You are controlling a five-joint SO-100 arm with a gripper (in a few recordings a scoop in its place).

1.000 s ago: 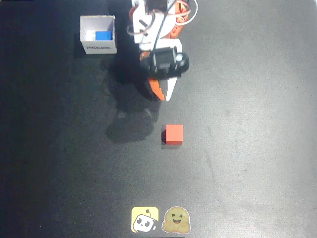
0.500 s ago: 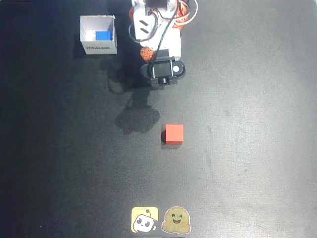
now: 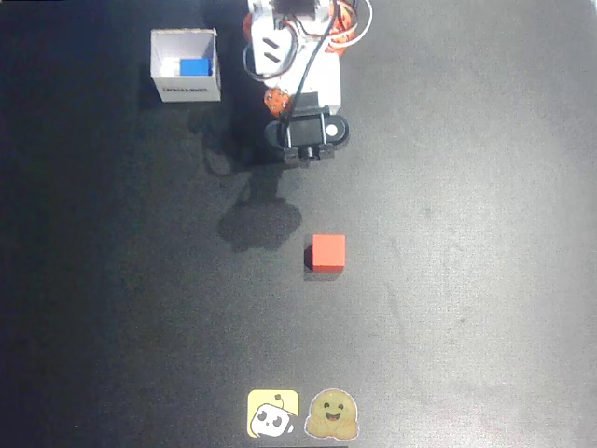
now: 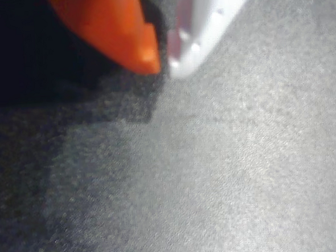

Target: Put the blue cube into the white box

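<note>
At the upper left of the overhead view, a small square white cardboard box (image 3: 186,65) with dark print on its near wall; inside it, against the right wall, a small bright-blue matte cube (image 3: 194,66); to the right of the box, a white and orange arm (image 3: 297,65) folded near its base; in the wrist view, the gripper (image 4: 163,60) with orange and white fingertips nearly touching, gripping nothing, above bare dark mat (image 4: 228,174); below the arm in the overhead view, well apart, a red cube (image 3: 327,253); at the bottom edge, two cartoon stickers (image 3: 303,413).
</note>
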